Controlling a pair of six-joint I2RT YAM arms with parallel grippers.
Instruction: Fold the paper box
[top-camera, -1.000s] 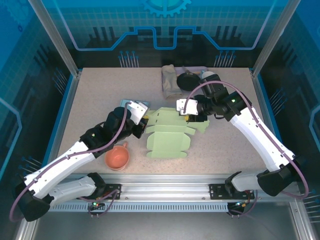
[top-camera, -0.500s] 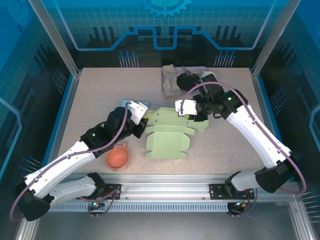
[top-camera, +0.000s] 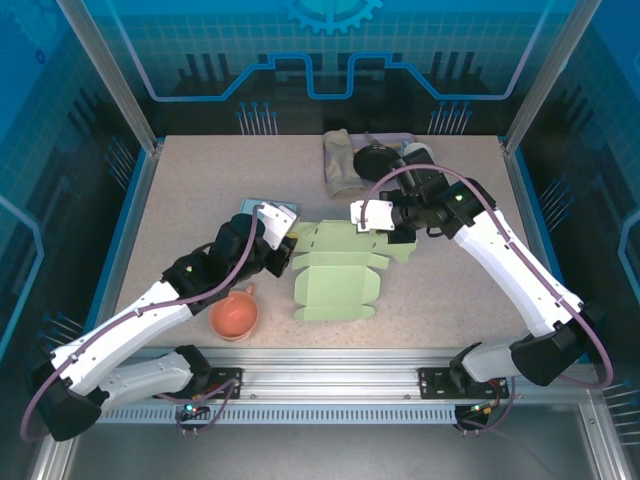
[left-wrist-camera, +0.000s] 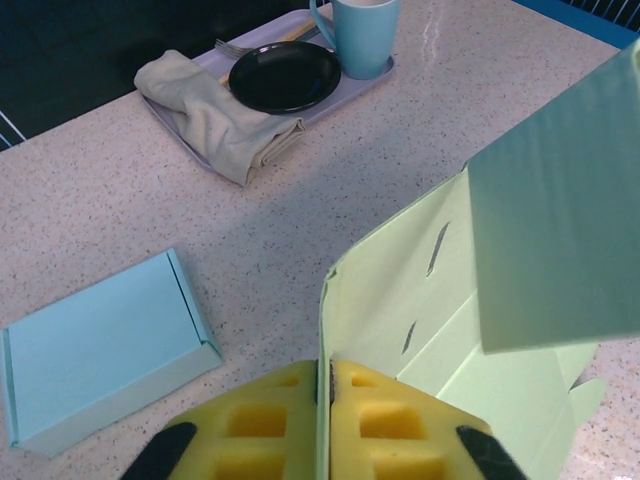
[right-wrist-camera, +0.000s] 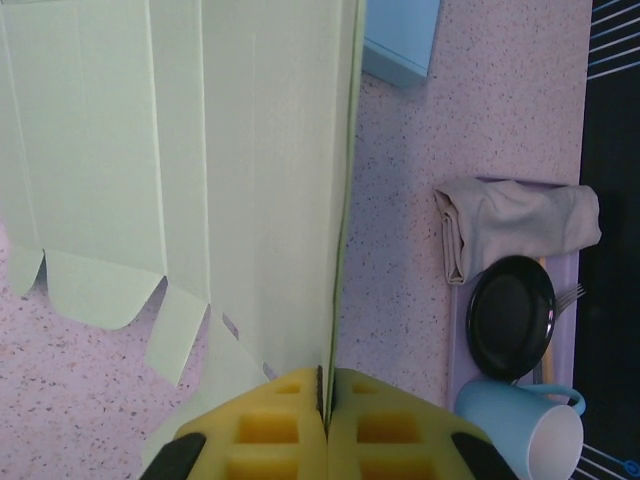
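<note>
Paper box: The light green paper box (top-camera: 338, 285) is held up above the middle of the table (top-camera: 190, 190), right between the two claws. It is opened out. Most of it is hanging in the air, and the claws are holding it by the left and right ends of its far edge.
Left claw: The left claw (left-wrist-camera: 326, 385) is squeezing tight on the left side wall of the paper box. Its yellow pads (left-wrist-camera: 270, 425) are pressing on the thin green wall, one from each side.
Right claw: The right claw (right-wrist-camera: 326, 400) is pinching the edge of a green panel at the far right part of the paper box. Its two pads are pushing together with the thin card between them.
Tabs: Small green tabs (right-wrist-camera: 100, 290) are sticking out along one edge of the panel.
Blue box: A flat light blue box (left-wrist-camera: 100, 355) is lying closed on the table, near the left claw.
Orange cup: An orange cup (top-camera: 235, 315) is sitting beside the left arm, near the paper box but not touching it.
Tray: A purple tray (left-wrist-camera: 335, 90) is sitting at the far edge of the table. It is holding a folded tan cloth (left-wrist-camera: 215, 110), a black plate (left-wrist-camera: 283, 75), a blue mug (left-wrist-camera: 360, 30) and a fork (left-wrist-camera: 232, 45).
</note>
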